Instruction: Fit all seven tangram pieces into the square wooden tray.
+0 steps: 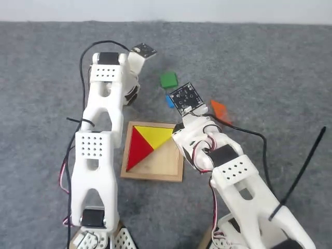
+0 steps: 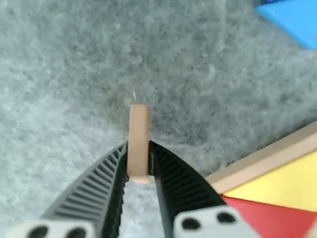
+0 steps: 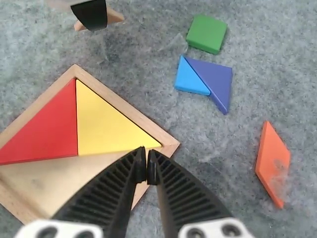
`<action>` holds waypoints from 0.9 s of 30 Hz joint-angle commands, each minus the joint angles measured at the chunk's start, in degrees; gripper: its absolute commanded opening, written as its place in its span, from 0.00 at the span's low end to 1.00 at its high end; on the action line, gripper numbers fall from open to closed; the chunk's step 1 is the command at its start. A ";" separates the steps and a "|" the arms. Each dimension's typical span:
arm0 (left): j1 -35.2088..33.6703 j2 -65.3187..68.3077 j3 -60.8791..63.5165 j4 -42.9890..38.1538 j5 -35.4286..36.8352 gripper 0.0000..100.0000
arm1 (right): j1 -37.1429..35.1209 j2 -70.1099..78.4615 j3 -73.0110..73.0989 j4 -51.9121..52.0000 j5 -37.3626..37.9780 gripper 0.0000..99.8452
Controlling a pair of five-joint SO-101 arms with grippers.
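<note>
The square wooden tray holds a red triangle and a yellow triangle side by side. My left gripper is shut on a thin wood-coloured piece held edge-on over the carpet, just beyond the tray's corner. My right gripper is shut with nothing in it, over the tray corner at the yellow triangle's tip. On the carpet beyond lie a green square, a blue triangle touching a purple triangle, and an orange parallelogram.
Grey carpet covers the table. The left arm's gripper with its piece shows far off in the right wrist view. Black cables trail beside both arms. Bare wood fills the tray's other half.
</note>
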 commanded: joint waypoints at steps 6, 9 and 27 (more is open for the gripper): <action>5.36 -35.16 34.07 2.11 -0.53 0.01 | 0.84 -0.22 -0.79 0.31 0.53 0.01; 6.42 -44.04 45.67 0.97 -2.20 0.01 | 1.10 -0.57 -0.79 0.75 0.26 0.01; 17.76 -63.47 88.92 -17.93 -13.89 0.01 | 17.19 -16.13 1.58 3.82 -15.91 0.01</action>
